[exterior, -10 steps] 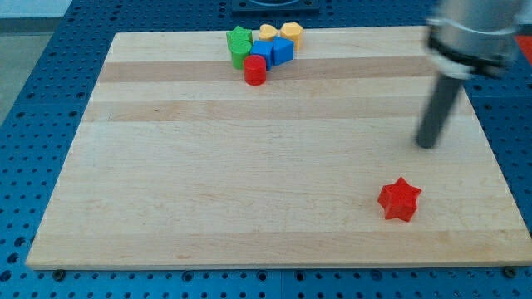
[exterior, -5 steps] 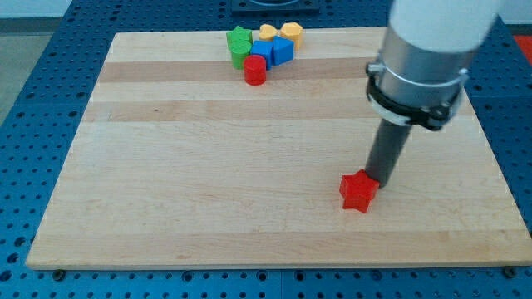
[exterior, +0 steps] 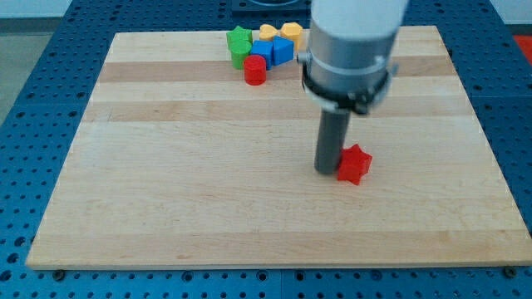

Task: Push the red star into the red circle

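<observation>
The red star [exterior: 355,164] lies on the wooden board [exterior: 166,166], right of centre toward the view's bottom. My tip [exterior: 326,172] stands right against the star's left side, touching or nearly so. The red circle [exterior: 254,71], a short red cylinder, sits near the view's top at the lower edge of a cluster of blocks, far up and left of the star. The arm's pale body hangs above the rod.
The cluster at the top holds two green blocks [exterior: 239,46], two blue blocks [exterior: 272,53] and two yellow blocks [exterior: 281,32], all packed just above the red circle. The board's top edge runs close behind them.
My tip swept left across the board, from far right of the star to its left side. The star slid left and upward, then stopped beside my tip.
</observation>
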Robot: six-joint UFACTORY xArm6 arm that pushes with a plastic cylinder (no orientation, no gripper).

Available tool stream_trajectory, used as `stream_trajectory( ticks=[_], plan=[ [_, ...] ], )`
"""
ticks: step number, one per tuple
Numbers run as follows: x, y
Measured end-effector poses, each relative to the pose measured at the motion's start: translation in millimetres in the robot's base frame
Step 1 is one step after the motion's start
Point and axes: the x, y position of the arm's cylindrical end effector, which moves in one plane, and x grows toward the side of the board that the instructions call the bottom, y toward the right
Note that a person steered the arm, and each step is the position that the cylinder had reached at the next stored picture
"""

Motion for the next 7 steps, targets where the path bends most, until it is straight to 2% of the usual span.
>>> stream_trajectory(
  ticks=[1, 2, 3, 4, 6, 7],
  plan=[
    [3, 0],
    [54, 3],
    [92, 29],
    [77, 65],
    [-25, 10],
    [-28, -2]
  ],
)
